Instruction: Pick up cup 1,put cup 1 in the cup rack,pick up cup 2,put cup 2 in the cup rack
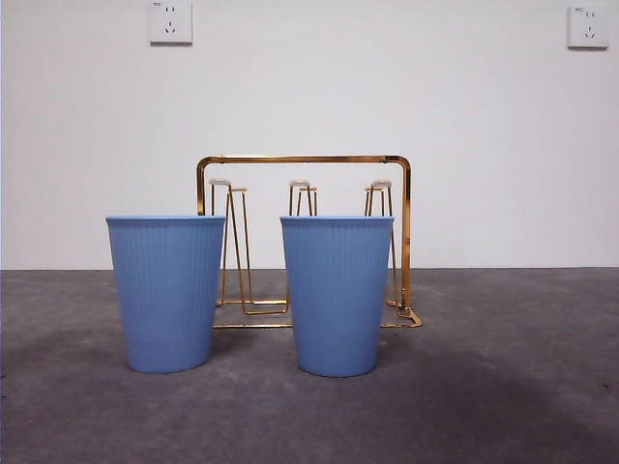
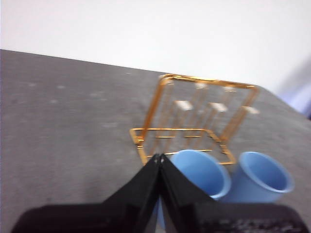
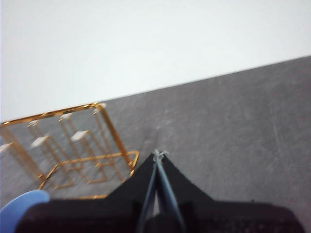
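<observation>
I see two blue ribbed cups standing upright, mouths up, on the grey table. The left cup (image 1: pixel 165 292) and the right cup (image 1: pixel 336 294) stand apart. Just behind them stands the gold wire cup rack (image 1: pixel 306 160), its pale-tipped prongs bare.

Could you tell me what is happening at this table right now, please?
Nothing is being handled yet. Two ribbed blue plastic cups, one on the left and one on the right, stand upright on the grey table in front of the gold wire cup rack, whose prongs are bare. The left gripper and right gripper are both shut and hold nothing.
</observation>
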